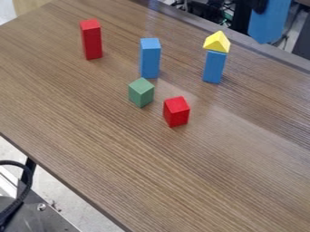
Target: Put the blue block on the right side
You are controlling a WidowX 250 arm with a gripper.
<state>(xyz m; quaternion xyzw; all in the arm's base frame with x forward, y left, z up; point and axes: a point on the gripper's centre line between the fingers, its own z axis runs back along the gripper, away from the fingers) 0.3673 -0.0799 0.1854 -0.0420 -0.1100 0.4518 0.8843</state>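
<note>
A brown wood-grain table (181,167) holds six blocks: two blue, two red, one green and one yellow. The landmark is the tall blue rectangular block (150,59) with nothing on top, standing upright. To its right in the view, well apart, a second tall blue rectangular block (214,67) stands with a small yellow triangular block (216,42) on it. To the landmark's left is a tall red rectangular block (91,40), upright. Nearer the viewer and right of the landmark is a shorter red block (176,112). A small green block (141,93) sits just in front of the landmark, slightly left; whether they touch is unclear. High above the table, right of the landmark, is another blue block (270,21), held in the gripper.

How far the gripper is open cannot be told; both standing blue blocks are to its left in the view.
</note>
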